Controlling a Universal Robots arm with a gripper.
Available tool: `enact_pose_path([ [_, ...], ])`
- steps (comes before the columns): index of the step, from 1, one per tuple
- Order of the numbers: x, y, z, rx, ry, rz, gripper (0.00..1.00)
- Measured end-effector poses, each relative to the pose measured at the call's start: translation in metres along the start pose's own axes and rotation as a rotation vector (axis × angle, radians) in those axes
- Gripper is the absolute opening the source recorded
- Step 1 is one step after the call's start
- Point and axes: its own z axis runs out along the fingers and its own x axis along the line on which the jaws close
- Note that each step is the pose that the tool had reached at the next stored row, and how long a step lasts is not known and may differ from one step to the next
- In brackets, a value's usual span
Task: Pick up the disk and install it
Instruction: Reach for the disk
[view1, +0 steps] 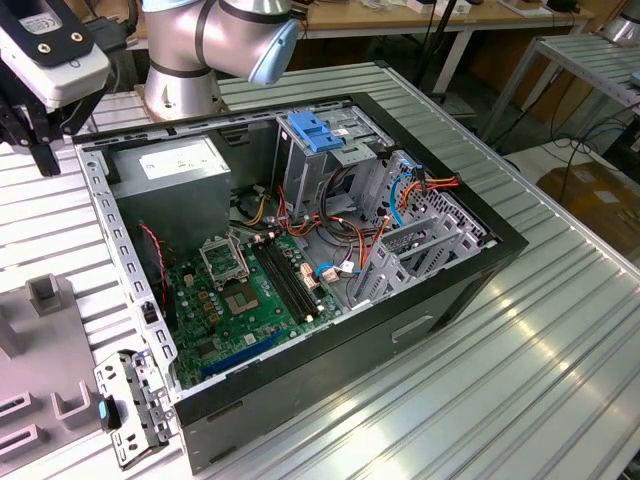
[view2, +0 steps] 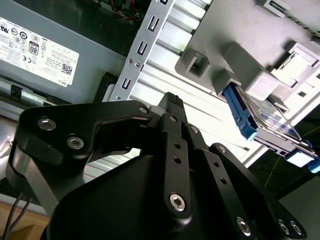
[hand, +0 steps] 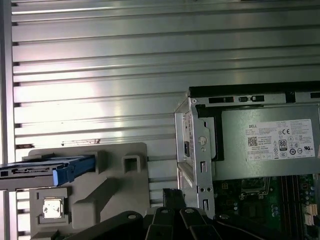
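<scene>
I'm looking across the ribbed metal worktop (view1: 560, 380), and it's carrying everything here. The big open computer case (view1: 400, 330) is lying on its side in the middle, its inside facing up. The arm (view1: 220, 40) is standing at the far edge of the worktop, just behind the case.

Inside the case, the grey power-supply box (view1: 175, 165) with its white sticker is sitting in the far corner on the exterior view's left. The green motherboard (view1: 240, 300) is lying nearer to me. The blue-topped drive bay (view1: 315, 130) is standing at the far side, to the exterior view's right of the power supply, with red and orange cables trailing beside it.

Outside the case, on the exterior view's left, a grey moulded holder (view1: 40, 330) is resting on the worktop just beside the case's metal frame.

The disk (hand: 27, 177) is sitting in that holder, not in the case. In both wrist views I'm seeing its blue side rail sticking out past the grey blocks.

The pincer (view2: 172, 102) is hovering above the worktop between the holder and the case's power-supply corner, apart from the disk and touching nothing I can see. It is closed.
</scene>
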Motion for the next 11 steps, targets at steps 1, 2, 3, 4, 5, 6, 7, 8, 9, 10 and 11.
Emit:
enact_pose_path([
  [1,0.0014,-0.0001,0.0000,0.0000,0.0000,0.000,0.11],
  [2,0.0024,-0.0002,0.0000,0.0000,0.0000,0.000,0.11],
  [3,0.0034,-0.0003,0.0000,0.0000,0.0001,0.000,0.11],
  [4,0.0043,-0.0003,0.0000,0.0000,0.0001,0.000,0.11],
  [5,0.0052,-0.0004,0.0000,0.0000,0.0000,0.000,0.11],
  [6,0.0067,-0.0005,0.0000,0.0000,0.0000,0.000,0.11],
  [7,0.0081,-0.0006,-0.0001,0.0000,0.0001,0.000,0.11],
  [8,0.0097,-0.0007,-0.0001,0.0000,0.0001,0.000,0.11],
  [9,0.0110,-0.0008,-0.0001,0.0000,0.0002,0.000,0.11],
  [10,0.0119,-0.0009,-0.0001,0.0000,0.0001,0.000,0.11],
  [11,0.0144,-0.0011,-0.0001,0.0000,0.0001,0.000,0.11],
])
